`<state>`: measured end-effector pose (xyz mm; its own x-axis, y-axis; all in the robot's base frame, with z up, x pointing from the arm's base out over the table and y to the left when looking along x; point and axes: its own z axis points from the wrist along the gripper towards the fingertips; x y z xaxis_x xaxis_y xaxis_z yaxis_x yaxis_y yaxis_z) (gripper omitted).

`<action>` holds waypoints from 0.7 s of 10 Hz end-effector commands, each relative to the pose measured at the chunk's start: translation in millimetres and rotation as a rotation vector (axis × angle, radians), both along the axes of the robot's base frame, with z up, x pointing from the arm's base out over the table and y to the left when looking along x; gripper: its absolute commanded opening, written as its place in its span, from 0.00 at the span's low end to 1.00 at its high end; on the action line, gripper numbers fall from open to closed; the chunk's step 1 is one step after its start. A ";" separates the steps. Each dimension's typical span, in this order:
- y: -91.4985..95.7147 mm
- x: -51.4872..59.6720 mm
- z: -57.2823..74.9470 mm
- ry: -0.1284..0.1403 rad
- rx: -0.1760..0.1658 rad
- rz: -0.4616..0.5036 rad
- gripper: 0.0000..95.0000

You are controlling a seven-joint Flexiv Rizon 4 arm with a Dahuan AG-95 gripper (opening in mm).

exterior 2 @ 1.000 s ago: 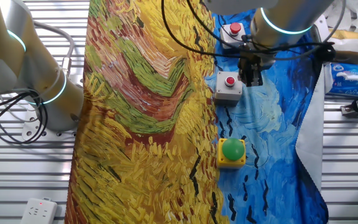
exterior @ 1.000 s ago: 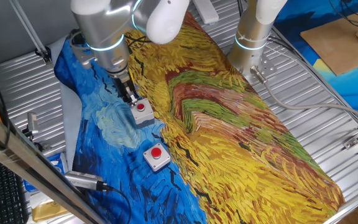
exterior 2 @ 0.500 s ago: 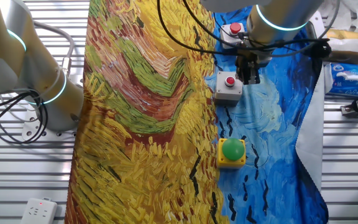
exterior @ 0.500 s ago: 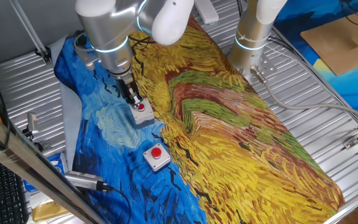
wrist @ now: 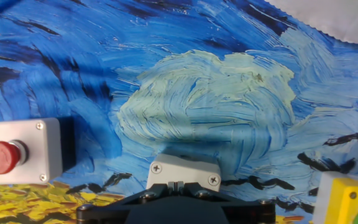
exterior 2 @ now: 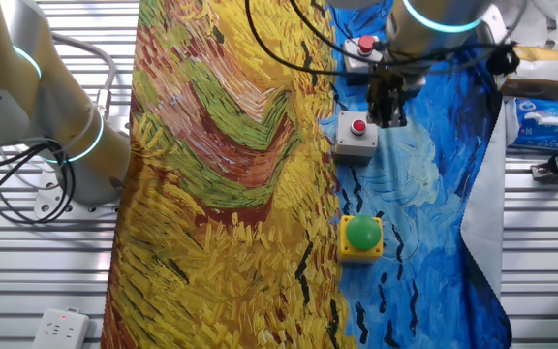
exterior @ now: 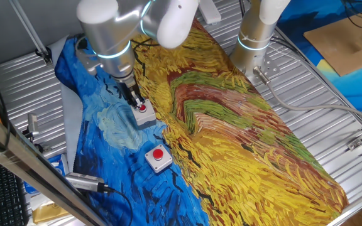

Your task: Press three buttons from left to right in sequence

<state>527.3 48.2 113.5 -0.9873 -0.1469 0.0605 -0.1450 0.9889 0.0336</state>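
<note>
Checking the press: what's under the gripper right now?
The middle button, a grey box with red cap, sits under the gripper. Contact can't be seen; the hand view hides the cap.

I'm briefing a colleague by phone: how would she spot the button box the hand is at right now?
Find the painted cloth on the table; three button boxes sit in a row on its blue part. Take the middle box, grey with a red cap, with the hand over it. The other grey box stands free; the third is yellow and green.

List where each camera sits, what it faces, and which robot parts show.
One fixed view: high at one side, looking down at the painted cloth; arm and gripper show.
The other fixed view: overhead from the opposite side; gripper beside the middle red button.
Hand view: on the hand, facing down; the gripper's closed fingers show.
All share that button.
</note>
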 end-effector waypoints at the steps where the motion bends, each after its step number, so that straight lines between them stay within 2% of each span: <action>1: -0.6 -0.8 0.5 0.008 -0.015 0.001 0.00; 7: 1.4 -1.2 -7.7 0.008 -0.012 -0.004 0.00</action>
<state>525.4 50.2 103.7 -0.9873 -0.1423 0.0707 -0.1411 0.9898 0.0221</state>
